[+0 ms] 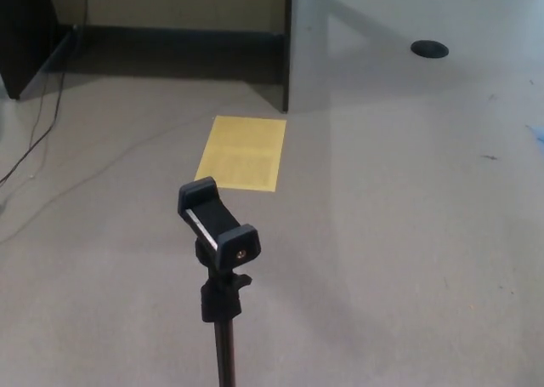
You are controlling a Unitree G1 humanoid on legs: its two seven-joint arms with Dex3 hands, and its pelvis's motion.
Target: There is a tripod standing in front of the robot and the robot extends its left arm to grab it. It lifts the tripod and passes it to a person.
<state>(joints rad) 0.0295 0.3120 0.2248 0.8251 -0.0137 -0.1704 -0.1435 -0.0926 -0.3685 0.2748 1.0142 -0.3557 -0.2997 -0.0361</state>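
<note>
**Tripod alone on grey floor, no robot hand showing**

One tripod (219,259) rises from the bottom edge of the head view, a little left of centre. Only its top part shows: a thin black pole, a black knuckle joint with a small side knob, and above it a black phone clamp tilted on a slant, two padded ends joined by a pale silver bar. The clamp holds nothing. The legs are cut off by the bottom edge.

Neither the left nor the right hand is in the picture, so whether they are open or closed cannot be told.

One yellow sheet (242,152) lies flat on the floor beyond the tripod, apart from it. One dark panel (287,42) stands upright behind the sheet. Thin cables (42,123) trail along the left. One dark round disc (429,48) sits far right.

Bare floor (399,234) spreads wide to the right of the tripod and nearer on its left
</note>
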